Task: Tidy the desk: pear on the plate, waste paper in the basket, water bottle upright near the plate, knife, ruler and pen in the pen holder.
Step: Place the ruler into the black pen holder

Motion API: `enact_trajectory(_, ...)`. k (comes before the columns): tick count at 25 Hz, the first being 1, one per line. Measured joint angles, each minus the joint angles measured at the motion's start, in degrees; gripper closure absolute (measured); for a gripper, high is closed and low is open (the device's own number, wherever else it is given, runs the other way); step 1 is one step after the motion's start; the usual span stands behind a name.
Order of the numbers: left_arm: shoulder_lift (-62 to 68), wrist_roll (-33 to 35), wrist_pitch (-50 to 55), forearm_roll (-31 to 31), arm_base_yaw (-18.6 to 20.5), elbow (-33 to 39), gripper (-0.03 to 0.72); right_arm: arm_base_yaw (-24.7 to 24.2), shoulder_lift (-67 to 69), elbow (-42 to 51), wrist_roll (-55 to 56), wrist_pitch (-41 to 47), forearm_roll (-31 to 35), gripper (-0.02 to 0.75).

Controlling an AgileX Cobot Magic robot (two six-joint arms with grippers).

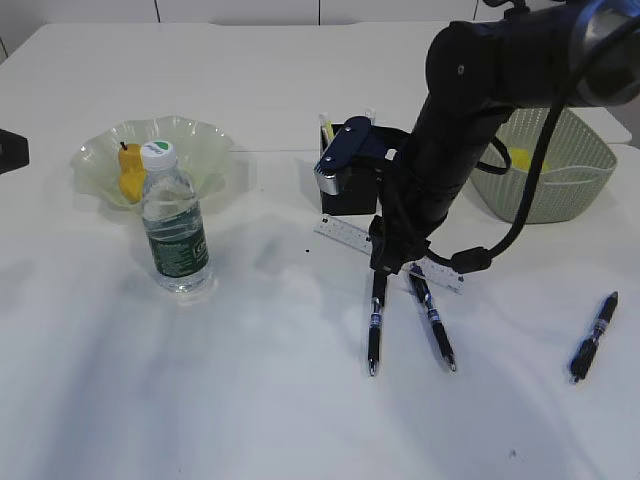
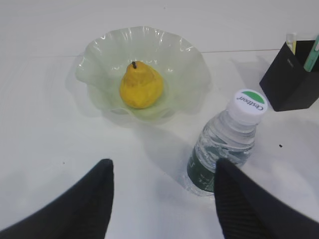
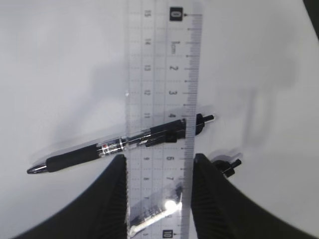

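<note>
The yellow pear [image 1: 130,170] [image 2: 141,85] lies in the pale green plate [image 1: 200,140] [image 2: 184,59]. The water bottle [image 1: 175,230] [image 2: 224,144] stands upright next to the plate. My left gripper [image 2: 162,199] is open and empty above the table, near the bottle. My right gripper [image 1: 395,262] [image 3: 159,199] holds the clear ruler [image 1: 343,231] [image 3: 164,64] up above the table, its fingers against both long edges. The ruler is in the air above one black pen [image 1: 375,330] [image 3: 84,155] and a second [image 1: 433,320] [image 3: 227,165]. The black pen holder [image 1: 350,200] [image 2: 291,79] stands just behind.
A third black pen [image 1: 595,338] lies at the right front. The green basket [image 1: 560,190] at the back right holds yellow paper [image 1: 520,158]. A yellow and a teal item stick out of the pen holder; I cannot tell what they are.
</note>
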Motion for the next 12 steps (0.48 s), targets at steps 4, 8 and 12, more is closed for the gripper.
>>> enact_trajectory(4,0.0,0.0,0.0,0.0,0.0,0.0,0.240,0.0,-0.5,0.0,1.4,0.0,0.2,0.447)
enact_trajectory(8,0.0,0.0,0.0,0.0,0.0,0.0,0.240,0.0,-0.8,0.0,1.8,-1.1,0.3,0.447)
enact_trajectory(12,0.0,0.0,0.0,0.0,0.0,0.0,0.241,-0.8,-1.6,0.0,1.8,-2.9,2.0,0.447)
